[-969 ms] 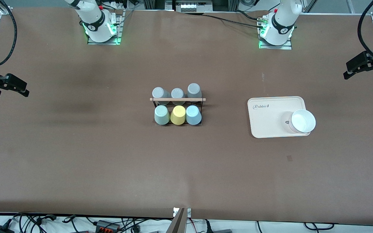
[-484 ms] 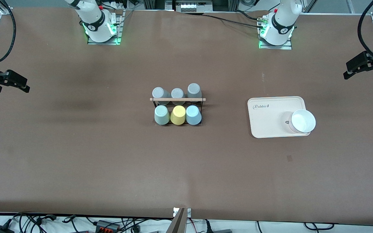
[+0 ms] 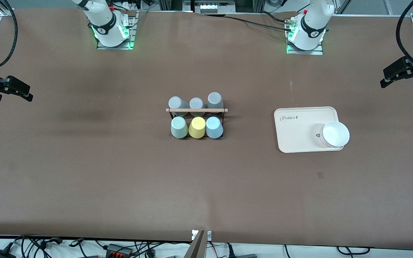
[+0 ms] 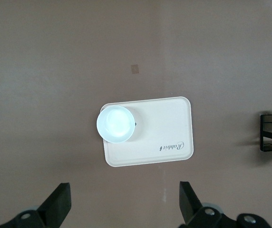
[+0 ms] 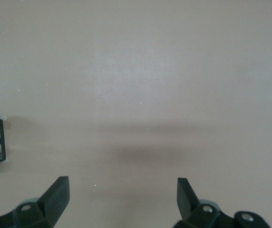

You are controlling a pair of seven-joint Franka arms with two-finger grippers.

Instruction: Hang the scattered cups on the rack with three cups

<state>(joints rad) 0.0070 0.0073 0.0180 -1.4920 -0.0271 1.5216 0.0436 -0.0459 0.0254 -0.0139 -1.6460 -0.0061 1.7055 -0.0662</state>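
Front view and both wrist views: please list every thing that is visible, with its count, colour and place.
rack: one, black wire with a light wooden rod, at the middle of the table.
grey cups: three, on the rack's row farther from the front camera.
mint green cup: one, on the nearer row, at the right arm's end of it.
yellow cup: one, in the middle of the nearer row.
light blue cup: one, on the nearer row, at the left arm's end.
tray: one, cream, toward the left arm's end of the table.
bowl: one, white, on the tray's corner.
left gripper: open, empty, over the table edge, waiting.
right gripper: open, empty, over the other table edge.
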